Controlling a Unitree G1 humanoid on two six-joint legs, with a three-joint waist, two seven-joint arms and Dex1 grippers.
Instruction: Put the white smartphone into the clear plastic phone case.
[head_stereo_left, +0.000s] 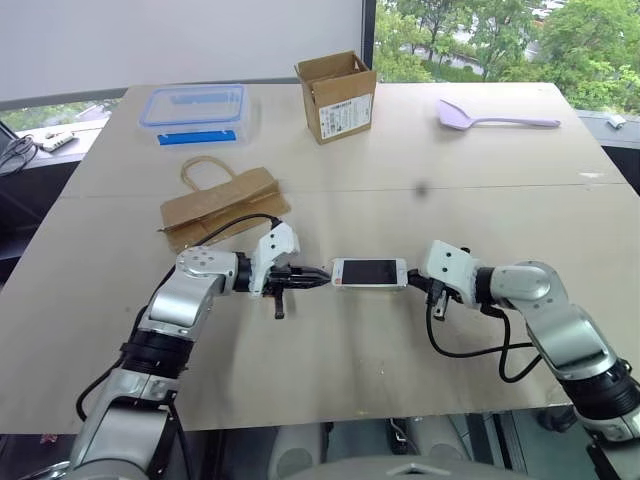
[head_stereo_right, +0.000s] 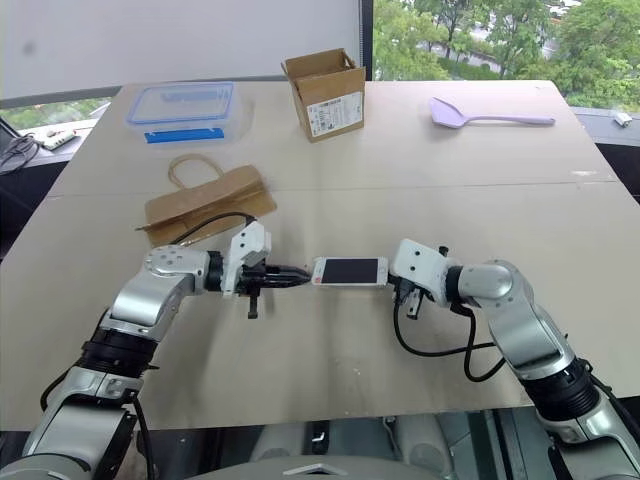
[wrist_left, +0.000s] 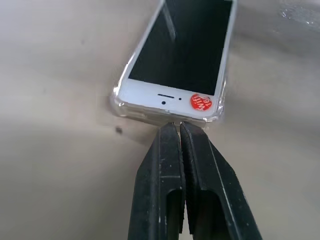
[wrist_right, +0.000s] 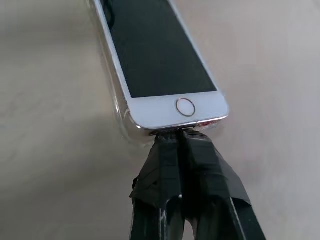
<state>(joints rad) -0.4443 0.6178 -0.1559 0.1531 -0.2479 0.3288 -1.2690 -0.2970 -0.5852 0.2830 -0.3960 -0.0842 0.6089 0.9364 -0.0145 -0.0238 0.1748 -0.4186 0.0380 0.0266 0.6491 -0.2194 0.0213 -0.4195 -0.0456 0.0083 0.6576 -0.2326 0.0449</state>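
**Phone in its case, pinned end to end between my two pincers**

Nearest to me, my left gripper (head_stereo_left: 312, 279) and my right gripper (head_stereo_left: 418, 280) point at each other across the table (head_stereo_left: 400, 370), with the white smartphone (head_stereo_left: 369, 272) lying flat and screen-up between them. My left pincer is pressed together, its two black fingers (wrist_left: 170, 170) side by side with no gap, and the joined tips meet the end of the phone that carries the earpiece slot and a small round red sticker (wrist_left: 201, 102). My right pincer is likewise pressed together, its taped fingers (wrist_right: 200, 160) butting against the opposite end, just below the round home button (wrist_right: 185, 106). Neither pincer pinches anything; each only pushes with its closed tips.

The clear plastic phone case (wrist_left: 120, 102) wraps the phone: its glossy transparent rim shows along the long side and around the corners. At the home-button end, the phone's edge seems to sit slightly above the case rim (wrist_right: 122, 125); I cannot tell whether it is fully seated.

Further out on my left lies a flattened brown paper bag (head_stereo_left: 222, 205) with its handle. Beyond that, a clear food box (head_stereo_left: 193, 108) with a blue rim, an open cardboard box (head_stereo_left: 337, 96) standing upright, and on the far right a lilac spatula (head_stereo_left: 495, 118).
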